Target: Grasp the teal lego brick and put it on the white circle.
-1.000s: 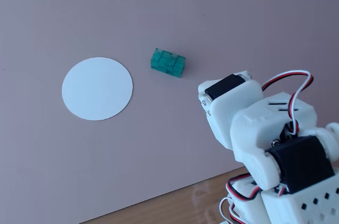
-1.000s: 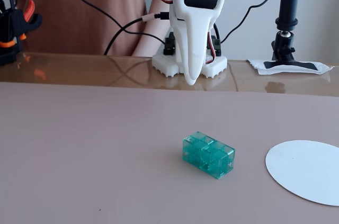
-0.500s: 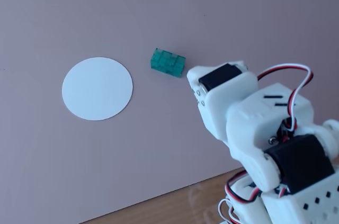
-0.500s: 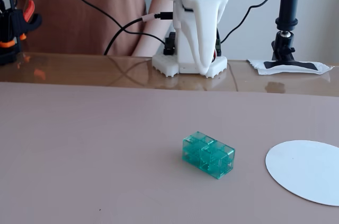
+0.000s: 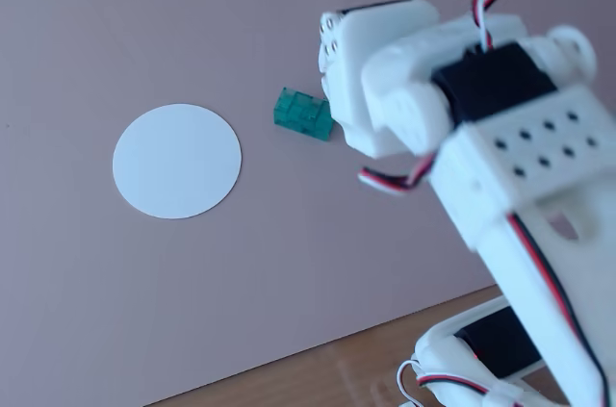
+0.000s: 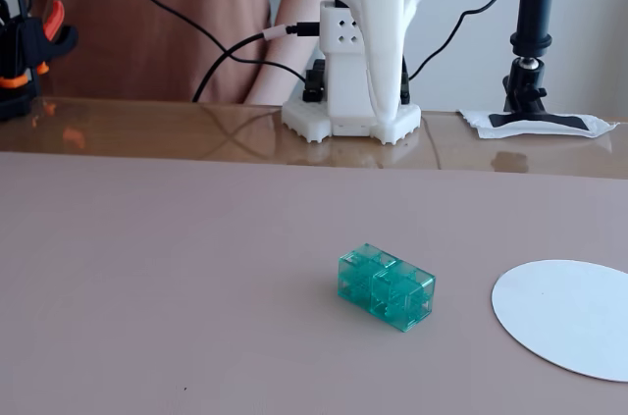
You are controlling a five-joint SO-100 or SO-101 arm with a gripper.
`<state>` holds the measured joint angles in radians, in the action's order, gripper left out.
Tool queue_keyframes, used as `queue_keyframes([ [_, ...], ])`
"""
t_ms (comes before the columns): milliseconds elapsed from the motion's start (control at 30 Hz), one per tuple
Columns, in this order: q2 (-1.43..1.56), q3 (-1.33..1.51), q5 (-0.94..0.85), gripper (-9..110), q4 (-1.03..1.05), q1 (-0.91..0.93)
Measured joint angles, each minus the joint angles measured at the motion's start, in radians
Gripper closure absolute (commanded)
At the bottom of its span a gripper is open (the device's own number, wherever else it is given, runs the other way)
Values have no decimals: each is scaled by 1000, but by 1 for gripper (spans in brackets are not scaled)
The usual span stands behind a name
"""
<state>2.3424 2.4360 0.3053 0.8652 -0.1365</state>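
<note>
The teal lego brick [image 5: 303,114] lies flat on the pinkish mat, studs up; it also shows in a fixed view from the front [image 6: 387,285]. The white circle [image 5: 176,160] lies flat on the mat a short gap from the brick, and its edge shows at the lower right of the front view [image 6: 569,315]. My gripper [image 6: 378,106] hangs at a slant close to the brick and above the table. Its jaws show no gap and hold nothing. From behind, the arm's wrist [image 5: 385,70] hides the fingertips.
The arm's base [image 6: 351,121] stands on a glossy wooden table beyond the mat's far edge. A black camera stand [image 6: 535,62] on white tape is at the back right, and a black and orange clamp [image 6: 29,42] at the back left. Cables and a person sit behind.
</note>
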Motion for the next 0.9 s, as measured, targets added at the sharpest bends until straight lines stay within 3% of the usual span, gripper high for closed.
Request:
queue_keyframes([
  [200, -288, -140, 69, 100, -3, 2],
  [367, -479, -224, 123, 79, -3, 0],
  [533, -525, -225, 193, 74, -3, -34],
  [767, -607, -230, 219, 78, -3, -64],
  [900, -676, -252, 213, 93, -3, -48],
])
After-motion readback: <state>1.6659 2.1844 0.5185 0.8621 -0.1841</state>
